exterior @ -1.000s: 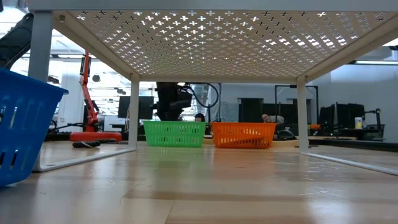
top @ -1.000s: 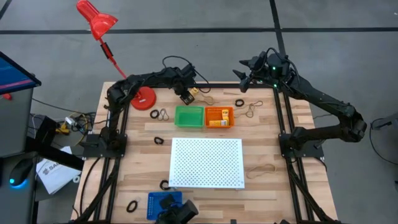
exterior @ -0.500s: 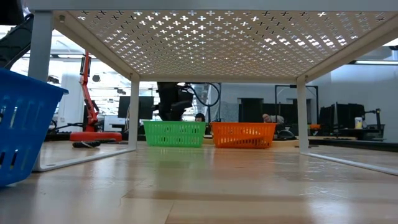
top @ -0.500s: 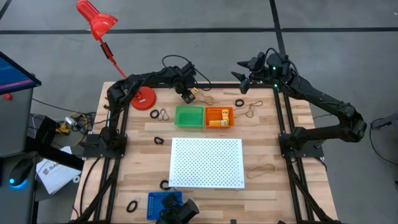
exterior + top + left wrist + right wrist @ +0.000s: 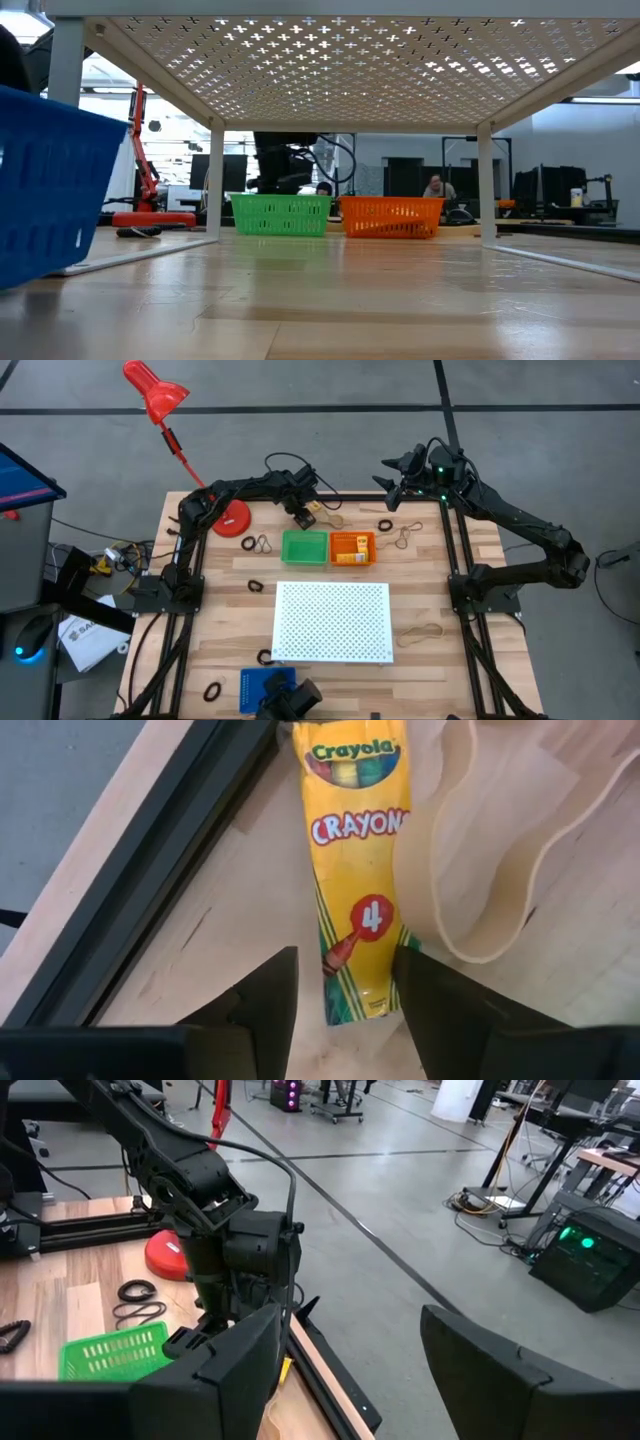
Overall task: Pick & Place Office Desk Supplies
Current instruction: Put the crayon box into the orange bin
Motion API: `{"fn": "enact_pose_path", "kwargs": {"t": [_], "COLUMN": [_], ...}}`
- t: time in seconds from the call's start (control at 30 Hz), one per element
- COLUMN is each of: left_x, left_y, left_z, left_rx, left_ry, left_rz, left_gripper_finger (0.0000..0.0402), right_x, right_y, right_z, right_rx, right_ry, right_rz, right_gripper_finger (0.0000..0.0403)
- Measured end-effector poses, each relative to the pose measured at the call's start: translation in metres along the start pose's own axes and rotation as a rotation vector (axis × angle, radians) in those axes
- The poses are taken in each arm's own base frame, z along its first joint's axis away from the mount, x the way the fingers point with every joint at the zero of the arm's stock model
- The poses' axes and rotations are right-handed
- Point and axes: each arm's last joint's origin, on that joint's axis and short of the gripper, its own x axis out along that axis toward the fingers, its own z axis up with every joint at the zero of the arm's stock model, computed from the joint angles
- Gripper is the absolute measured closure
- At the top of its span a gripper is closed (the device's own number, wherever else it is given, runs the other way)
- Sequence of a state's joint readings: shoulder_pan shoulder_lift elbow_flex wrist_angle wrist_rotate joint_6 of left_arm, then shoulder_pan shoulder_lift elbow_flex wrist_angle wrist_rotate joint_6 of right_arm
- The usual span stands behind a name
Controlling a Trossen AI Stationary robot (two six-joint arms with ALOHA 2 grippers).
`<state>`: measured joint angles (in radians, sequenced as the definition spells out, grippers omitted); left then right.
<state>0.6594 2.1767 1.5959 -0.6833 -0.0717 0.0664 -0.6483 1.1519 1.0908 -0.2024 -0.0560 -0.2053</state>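
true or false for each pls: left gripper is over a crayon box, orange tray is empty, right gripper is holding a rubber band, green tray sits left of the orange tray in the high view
1. The left gripper is open over the yellow crayon box: true; the box lies on the table between its fingers.
2. The orange tray is empty: false; yellow-orange items lie in it.
3. The right gripper holds a rubber band: false; it is open with nothing between its fingers, raised past the table's far edge.
4. The green tray sits left of the orange tray in the high view: true; they stand side by side.

Crayon box (image 5: pixel 355 870) top cut off by edge
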Motion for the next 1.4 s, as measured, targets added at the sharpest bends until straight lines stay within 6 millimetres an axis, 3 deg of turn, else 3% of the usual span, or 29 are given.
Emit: {"fn": "enact_pose_path", "kwargs": {"t": [0.37,0.6,0.9,1.4], "left_x": [0.001,-0.005,-0.032,-0.082], "left_y": [0.001,0.001,0.002,0.006], "left_z": [0.002,0.005,0.011,0.010], "left_rx": [-0.020,-0.025,-0.037,-0.034], "left_ry": [-0.020,-0.034,-0.118,-0.197], "left_rz": [0.009,0.007,-0.005,-0.001], "left_gripper_finger": [0.0346,0.0352,0.0387,0.0397], "right_x": [0.000,0.000,0.000,0.000], "right_y": [0.000,0.001,0.001,0.001], "right_z": [-0.001,-0.003,-0.004,-0.004], "right_rx": [0.002,0.013,0.024,0.033], "right_ry": [0.012,0.032,0.044,0.045], "right_rz": [0.002,0.006,0.009,0.008], "right_gripper_finger": [0.0163,0.0163,0.0163,0.0163]}}
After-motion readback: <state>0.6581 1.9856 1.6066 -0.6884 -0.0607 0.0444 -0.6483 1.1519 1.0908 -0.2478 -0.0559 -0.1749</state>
